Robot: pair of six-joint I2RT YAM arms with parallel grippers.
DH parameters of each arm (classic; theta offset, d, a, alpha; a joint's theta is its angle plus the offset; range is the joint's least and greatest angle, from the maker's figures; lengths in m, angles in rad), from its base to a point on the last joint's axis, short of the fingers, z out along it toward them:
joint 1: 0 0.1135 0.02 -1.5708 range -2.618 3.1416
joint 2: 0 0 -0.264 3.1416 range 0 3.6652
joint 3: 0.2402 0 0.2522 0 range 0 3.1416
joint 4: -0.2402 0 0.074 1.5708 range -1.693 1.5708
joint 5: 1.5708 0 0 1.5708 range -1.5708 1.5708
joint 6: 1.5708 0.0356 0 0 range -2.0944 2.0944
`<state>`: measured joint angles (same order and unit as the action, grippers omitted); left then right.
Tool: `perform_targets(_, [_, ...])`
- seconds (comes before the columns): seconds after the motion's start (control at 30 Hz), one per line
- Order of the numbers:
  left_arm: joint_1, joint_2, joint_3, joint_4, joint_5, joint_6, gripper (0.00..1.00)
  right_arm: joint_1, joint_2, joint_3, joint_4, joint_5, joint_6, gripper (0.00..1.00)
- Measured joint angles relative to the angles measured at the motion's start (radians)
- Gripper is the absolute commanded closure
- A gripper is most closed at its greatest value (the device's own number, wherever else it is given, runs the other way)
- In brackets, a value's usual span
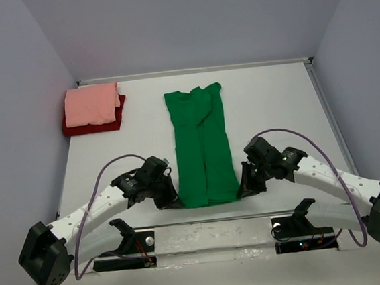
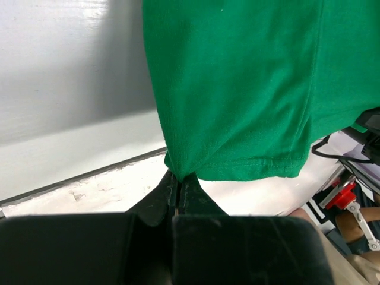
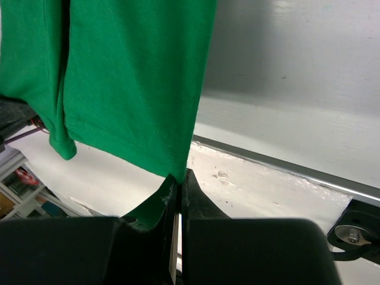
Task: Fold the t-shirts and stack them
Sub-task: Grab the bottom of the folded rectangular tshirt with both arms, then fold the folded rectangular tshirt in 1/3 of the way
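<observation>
A bright green t-shirt (image 1: pixel 202 145) lies in a long narrow strip down the middle of the table, sleeves folded in. My left gripper (image 1: pixel 172 199) is shut on its near left hem corner (image 2: pixel 178 169), and my right gripper (image 1: pixel 243 190) is shut on its near right hem corner (image 3: pixel 178 169). Both corners are lifted a little off the table by the near edge. A folded salmon-pink t-shirt (image 1: pixel 92 103) rests on top of a folded dark red t-shirt (image 1: pixel 110 121) at the back left.
White walls close in the table (image 1: pixel 274 107) on the left, back and right. The arm bases and their mounting plates (image 1: pixel 226 237) sit along the near edge. Cables (image 1: pixel 105 174) loop above each arm.
</observation>
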<state>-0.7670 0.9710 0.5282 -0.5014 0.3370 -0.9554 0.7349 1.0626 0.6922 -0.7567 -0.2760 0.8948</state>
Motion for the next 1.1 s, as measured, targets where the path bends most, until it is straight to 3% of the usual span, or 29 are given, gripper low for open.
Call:
perform_targets(0.2, [0.000, 0.081, 0.141, -0.061, -0.051, 0.039, 1.00, 0.006, 0.075, 0.058, -0.037, 0.029, -0.008, 1.00])
perform_targets(0.63, [0.001, 0.260, 0.475, -0.215, -0.215, 0.177, 1.00, 0.006, 0.303, 0.404, -0.143, 0.194, -0.092, 1.00])
perform_targets(0.87, [0.029, 0.316, 0.535, -0.249, -0.245, 0.233, 1.00, 0.002, 0.446, 0.584, -0.179, 0.291, -0.146, 1.00])
perform_targets(1.1, [0.159, 0.327, 0.555, -0.257, -0.247, 0.306, 1.00, -0.053, 0.502, 0.652, -0.191, 0.320, -0.179, 1.00])
